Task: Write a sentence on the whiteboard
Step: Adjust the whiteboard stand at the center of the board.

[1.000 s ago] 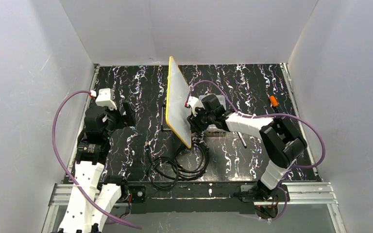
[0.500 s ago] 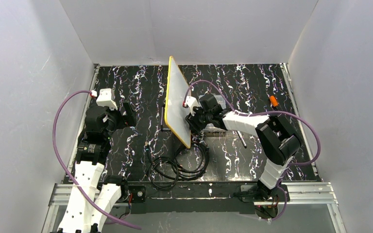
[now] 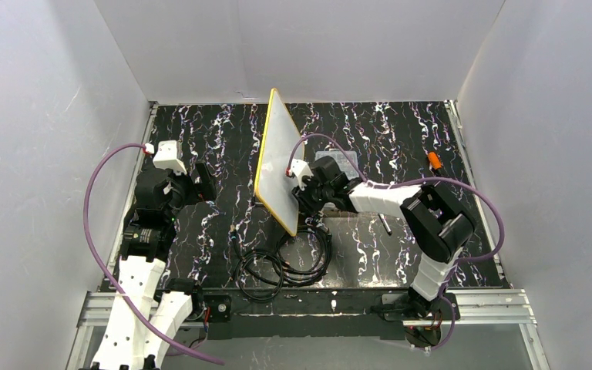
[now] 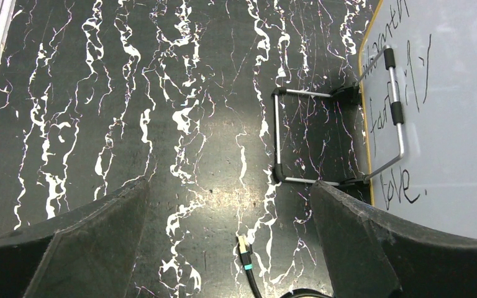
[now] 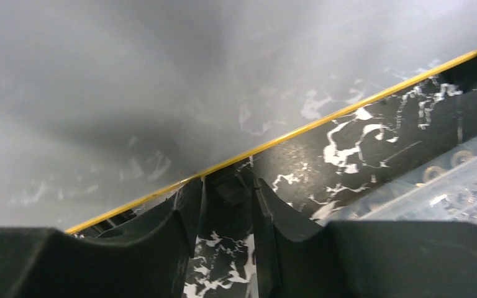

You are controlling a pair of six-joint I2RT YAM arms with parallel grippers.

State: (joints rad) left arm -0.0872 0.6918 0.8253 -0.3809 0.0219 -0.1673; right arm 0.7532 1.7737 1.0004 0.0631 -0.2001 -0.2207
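- The whiteboard (image 3: 274, 166) stood propped on its wire stand (image 4: 279, 133) at mid-table. In the top view its long axis ran from 12 o'clock down toward 5 o'clock.
- The sentence (image 4: 397, 118) was dark handwriting on the face turned toward 9 o'clock, the left arm's side. I could not read all of it.
- The right gripper (image 3: 301, 200) was much the nearer of the two, up against the board's back face near its low corner, so the board lay at its 9 o'clock.
- In the right wrist view the yellow rim crossed just above the fingertips (image 5: 189, 198), and the clear parts box (image 5: 447, 186) lay at 3 o'clock.
- The right jaws stood narrow with a dark piece between them. I could not tell whether they gripped it or what it was.
- The left gripper (image 4: 228, 186) was spread wide and held nothing. It was well apart from the board, which lay at its 2 o'clock.
- Judged from this, any coming move on the board would fall to the right arm, working from behind the written face.
- Against the frame a second earlier, the right jaws had narrowed and the right gripper had pushed toward 9 o'clock.
- The board's low corner had swung that way with it, uncovering more of the parts box, and the left arm had not moved.
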